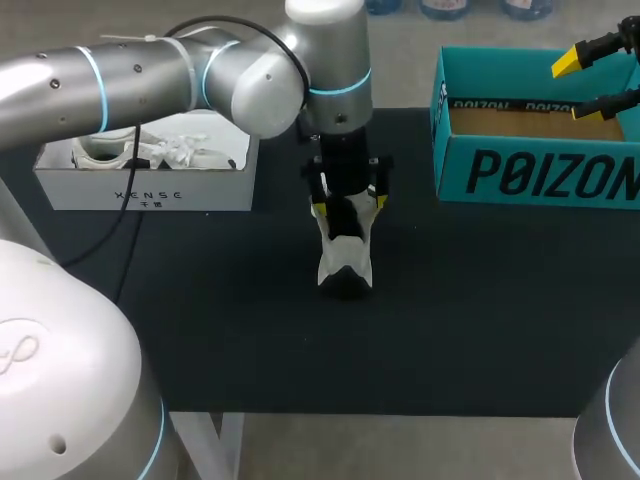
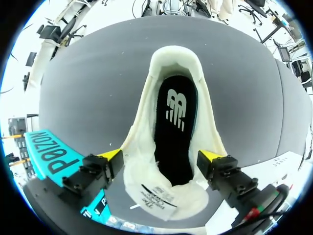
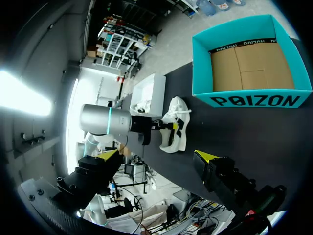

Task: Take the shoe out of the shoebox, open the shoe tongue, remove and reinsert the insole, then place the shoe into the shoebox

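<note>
A white and black shoe (image 1: 345, 250) stands on the black mat (image 1: 480, 300) at the table's middle. My left gripper (image 1: 348, 205) hangs right over it, open, with a yellow-tipped finger on each side of the shoe's mouth. In the left wrist view the shoe's cream lining (image 2: 142, 161) is spread wide between the left gripper's (image 2: 161, 156) fingers, and a black insole (image 2: 176, 127) with a white logo lies inside. My right gripper (image 1: 578, 85) is open and empty above the teal shoebox (image 1: 540, 175) at the back right. That shoebox (image 3: 254, 100) is bare inside, showing only its brown cardboard floor.
A white open box (image 1: 145, 185) with white items in it stands at the back left, under my left arm. In the right wrist view the shoe (image 3: 176, 125) and the white box (image 3: 146, 93) lie ahead of the right gripper (image 3: 157, 155).
</note>
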You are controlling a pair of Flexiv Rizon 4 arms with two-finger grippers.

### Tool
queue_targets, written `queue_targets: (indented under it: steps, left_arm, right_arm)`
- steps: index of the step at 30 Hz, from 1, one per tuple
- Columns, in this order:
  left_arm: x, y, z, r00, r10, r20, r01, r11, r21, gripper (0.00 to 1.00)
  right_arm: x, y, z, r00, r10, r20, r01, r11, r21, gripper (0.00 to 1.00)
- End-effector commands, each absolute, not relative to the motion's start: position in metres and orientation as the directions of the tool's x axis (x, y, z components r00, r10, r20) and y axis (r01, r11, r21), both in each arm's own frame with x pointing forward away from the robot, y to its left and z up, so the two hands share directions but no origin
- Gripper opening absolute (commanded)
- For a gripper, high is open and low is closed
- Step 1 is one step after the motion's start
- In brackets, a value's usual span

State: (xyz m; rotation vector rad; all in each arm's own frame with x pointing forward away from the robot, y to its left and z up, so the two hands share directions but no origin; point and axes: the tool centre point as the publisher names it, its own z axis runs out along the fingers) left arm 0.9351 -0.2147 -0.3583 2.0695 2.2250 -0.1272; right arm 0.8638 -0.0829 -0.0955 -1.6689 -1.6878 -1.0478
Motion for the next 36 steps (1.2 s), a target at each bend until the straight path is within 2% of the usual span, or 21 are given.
queue_targets:
  steps: [1,10,24,25,26,27,28,36]
  left_arm:
    - [0.934,-0.211,-0.360,-0.074,0.989,-0.126,0.997,0.077,0.016,1.00]
    - [0.941,-0.209,-0.342,-0.086,0.987,-0.134,0.995,0.092,0.042,1.00]
    - [0.979,-0.191,-0.290,-0.143,0.978,-0.151,0.971,0.168,0.171,1.00]
    - [0.984,-0.190,-0.290,-0.150,0.976,-0.155,0.969,0.176,0.171,0.84]
    - [0.989,-0.190,-0.292,-0.156,0.975,-0.158,0.968,0.183,0.171,0.48]
    - [0.993,-0.191,-0.293,-0.168,0.972,-0.163,0.968,0.194,0.158,0.07]
    - [0.996,-0.192,-0.296,-0.171,0.972,-0.160,0.967,0.196,0.160,0.00]
    - [0.996,-0.208,-0.309,-0.157,0.971,-0.181,0.977,0.180,0.118,0.00]
  right_arm:
    - [0.863,-0.083,-0.096,-0.086,0.567,0.819,0.986,-0.071,0.153,1.00]
    - [0.863,-0.083,-0.096,-0.086,0.567,0.819,0.986,-0.071,0.153,1.00]
    - [0.863,-0.083,-0.096,-0.086,0.567,0.819,0.986,-0.071,0.153,1.00]
    - [0.863,-0.083,-0.096,-0.086,0.567,0.819,0.986,-0.071,0.153,1.00]
    - [0.863,-0.083,-0.096,-0.086,0.567,0.819,0.986,-0.071,0.153,1.00]
    - [0.863,-0.083,-0.096,-0.086,0.567,0.819,0.986,-0.071,0.153,1.00]
    - [0.863,-0.083,-0.096,-0.086,0.567,0.819,0.986,-0.071,0.153,1.00]
    - [0.863,-0.083,-0.096,-0.086,0.567,0.819,0.986,-0.071,0.153,1.00]
